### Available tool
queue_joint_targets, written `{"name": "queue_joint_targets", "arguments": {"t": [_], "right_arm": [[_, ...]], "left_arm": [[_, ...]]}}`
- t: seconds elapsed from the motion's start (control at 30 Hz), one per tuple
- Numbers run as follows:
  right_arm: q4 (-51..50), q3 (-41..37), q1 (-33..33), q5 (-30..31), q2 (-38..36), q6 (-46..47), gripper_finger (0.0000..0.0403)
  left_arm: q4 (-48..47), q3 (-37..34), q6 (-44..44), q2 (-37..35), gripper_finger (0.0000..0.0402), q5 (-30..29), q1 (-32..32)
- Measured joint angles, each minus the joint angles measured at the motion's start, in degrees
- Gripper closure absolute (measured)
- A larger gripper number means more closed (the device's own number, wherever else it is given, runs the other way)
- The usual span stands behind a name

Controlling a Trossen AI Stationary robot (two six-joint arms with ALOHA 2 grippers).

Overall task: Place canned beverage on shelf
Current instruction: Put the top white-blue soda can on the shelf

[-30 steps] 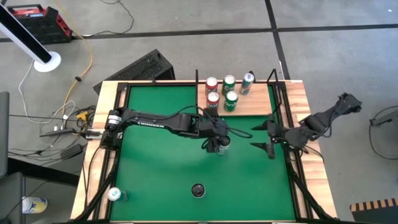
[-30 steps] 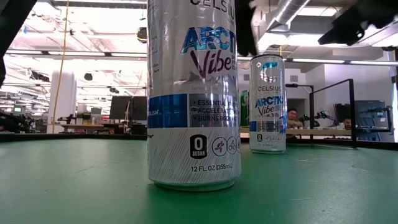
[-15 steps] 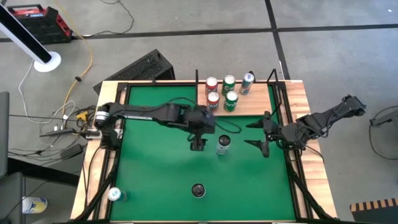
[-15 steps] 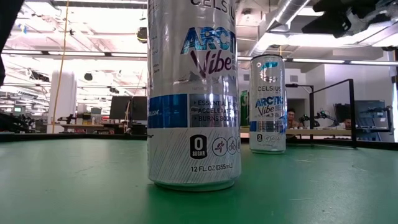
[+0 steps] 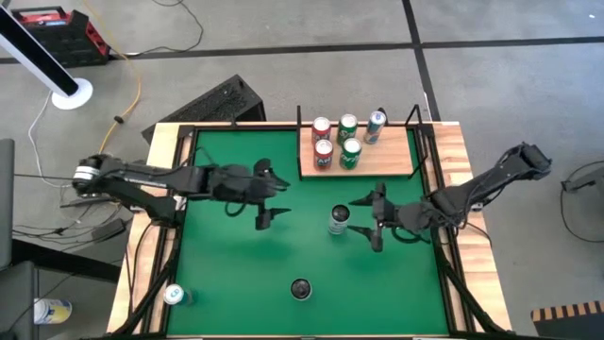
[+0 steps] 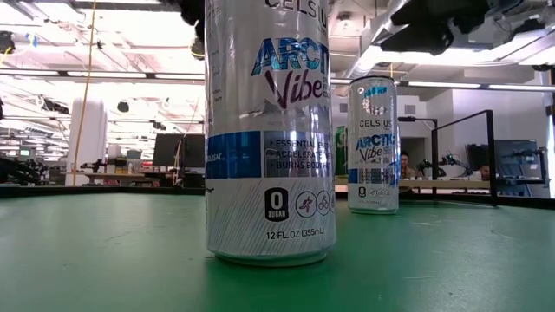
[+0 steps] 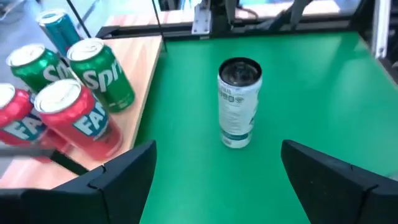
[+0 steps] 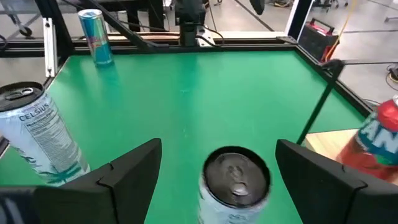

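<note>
Right gripper (image 5: 367,217) stands wide open beside the upright can (image 5: 339,220); rigid, smooth, likely heavy if full: grasp mid-wall.

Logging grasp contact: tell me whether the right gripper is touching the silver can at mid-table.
Apart. In the right wrist view the silver can stands between the right gripper's open fingers, with green mat visible on both sides.

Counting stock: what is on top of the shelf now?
The shelf holds five upright cans: two red, two green, and one slim blue-green can at the back. Their tops show; most labels cannot be read from above.
</note>
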Motion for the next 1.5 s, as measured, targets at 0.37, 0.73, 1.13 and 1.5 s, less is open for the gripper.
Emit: {"name": "queue_joint_targets", "arguments": {"t": [0.37, 0.73, 1.13, 1.5], "right_arm": [[7.6, 0.0, -4.1, 0.1, 10.0, 0.2, 0.0062], [8.6, 0.0, -4.4, 3.6, 13.8, 0.6, 0.0062], [6.8, -1.1, -4.3, 3.5, 13.8, 5.3, 0.0062], [7.4, -1.8, -4.2, 3.5, 13.4, 6.7, 0.0078]], "left_arm": [[11.4, -12.1, -3.0, -5.5, 0.0072, -0.6, -0.9], [11.4, -12.2, -1.8, -5.5, 0.0072, -2.0, -0.9], [11.4, -12.2, -1.8, -5.5, 0.0072, -2.1, -0.9], [11.3, -12.2, -2.1, -5.5, 0.0072, -2.1, -0.9]]}}
